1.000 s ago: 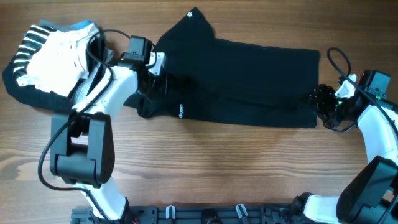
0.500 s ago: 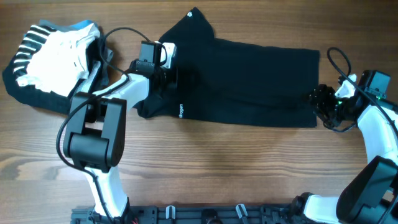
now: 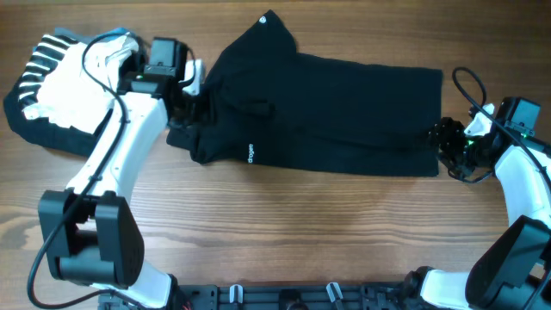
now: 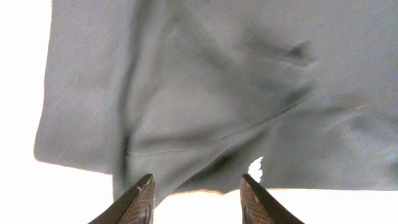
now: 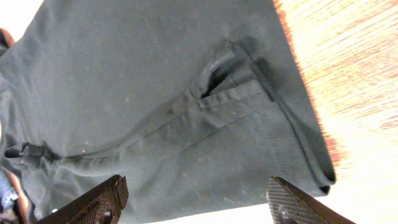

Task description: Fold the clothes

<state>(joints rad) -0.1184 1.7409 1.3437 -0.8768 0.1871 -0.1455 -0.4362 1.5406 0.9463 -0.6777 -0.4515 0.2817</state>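
The black T-shirt (image 3: 336, 108) lies folded into a long band across the middle of the table, with a small white label mark (image 3: 250, 154) near its lower left edge. My left gripper (image 3: 182, 110) hovers at the shirt's left end, open and empty; in the left wrist view the wrinkled dark fabric (image 4: 205, 99) fills the frame beyond the jaws (image 4: 197, 199). My right gripper (image 3: 443, 142) is open at the shirt's right edge; in the right wrist view the hemmed fabric (image 5: 168, 112) lies between and beyond the wide-open jaws (image 5: 196, 202).
A pile with a white garment (image 3: 82, 77) on a black-and-white striped garment (image 3: 34, 73) lies at the far left. The wooden table (image 3: 301, 232) runs in front of the shirt. A black cable (image 3: 465, 86) loops by my right arm.
My left arm has swung back to the left, from over the shirt's left part to its left edge. The right arm has not moved, but the shirt's left end has been pulled a little further left.
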